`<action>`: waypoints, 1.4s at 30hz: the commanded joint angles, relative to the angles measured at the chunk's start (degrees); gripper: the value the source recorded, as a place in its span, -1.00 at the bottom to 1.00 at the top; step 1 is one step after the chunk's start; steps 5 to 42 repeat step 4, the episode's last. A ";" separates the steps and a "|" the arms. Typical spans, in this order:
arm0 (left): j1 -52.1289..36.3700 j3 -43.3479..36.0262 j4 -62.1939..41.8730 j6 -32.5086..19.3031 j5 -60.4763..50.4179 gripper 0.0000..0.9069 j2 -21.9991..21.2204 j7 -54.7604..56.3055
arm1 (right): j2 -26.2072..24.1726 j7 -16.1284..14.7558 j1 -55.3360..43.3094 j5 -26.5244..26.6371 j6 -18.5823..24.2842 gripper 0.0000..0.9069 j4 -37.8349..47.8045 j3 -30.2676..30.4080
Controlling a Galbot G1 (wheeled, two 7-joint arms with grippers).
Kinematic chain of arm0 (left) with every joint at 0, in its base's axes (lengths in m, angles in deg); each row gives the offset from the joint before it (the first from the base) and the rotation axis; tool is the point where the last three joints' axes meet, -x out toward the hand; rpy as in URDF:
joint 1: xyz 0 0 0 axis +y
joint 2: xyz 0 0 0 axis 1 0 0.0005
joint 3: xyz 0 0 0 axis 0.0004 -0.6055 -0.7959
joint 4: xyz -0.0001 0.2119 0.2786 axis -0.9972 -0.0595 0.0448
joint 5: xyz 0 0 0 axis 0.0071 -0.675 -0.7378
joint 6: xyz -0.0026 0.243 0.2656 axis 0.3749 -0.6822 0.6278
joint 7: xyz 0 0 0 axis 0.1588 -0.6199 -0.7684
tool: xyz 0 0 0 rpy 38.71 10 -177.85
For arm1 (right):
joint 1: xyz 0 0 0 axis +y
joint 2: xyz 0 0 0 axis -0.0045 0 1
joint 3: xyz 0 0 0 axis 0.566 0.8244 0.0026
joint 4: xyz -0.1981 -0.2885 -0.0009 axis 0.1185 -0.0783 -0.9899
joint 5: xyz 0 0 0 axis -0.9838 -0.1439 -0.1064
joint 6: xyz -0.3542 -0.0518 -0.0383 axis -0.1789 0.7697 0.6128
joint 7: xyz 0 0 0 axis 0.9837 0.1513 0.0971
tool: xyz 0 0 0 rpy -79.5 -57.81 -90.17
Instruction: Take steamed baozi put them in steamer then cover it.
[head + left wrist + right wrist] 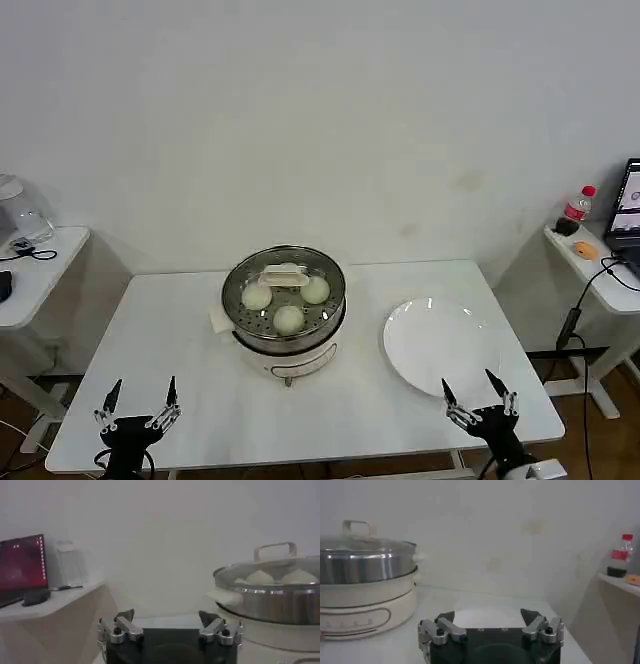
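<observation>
Glass cover (286, 276) sits on steamer (285, 330) over baozi (289, 319); left gripper (140, 397), right gripper (472, 390) parked at table's near edge, both spread wide, empty

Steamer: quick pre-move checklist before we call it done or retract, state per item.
1. Cover seated on the steamer: ok, it looks level in both wrist views.
2. Steamed baozi inside: three clearly show through the glass; fourth cannot tell, the lid handle is in the way.
3. Plate has no buns left on it: ok.
4. Left gripper open, holding nothing, apart from the steamer at the table's near left edge: ok.
5. Right gripper open, holding nothing, at the plate's near edge: ok, no contact with the plate.
</observation>
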 commanded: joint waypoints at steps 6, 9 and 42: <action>0.38 -0.14 -0.36 0.51 0.09 1.00 -0.30 -0.04 | -0.53 0.07 0.06 2.00 0.18 1.00 -0.26 0.58; 0.38 -0.14 -0.36 0.51 0.09 1.00 -0.30 -0.04 | -0.53 0.07 0.06 2.00 0.18 1.00 -0.26 0.58; 0.38 -0.14 -0.36 0.51 0.09 1.00 -0.30 -0.04 | -0.53 0.07 0.06 2.00 0.18 1.00 -0.26 0.58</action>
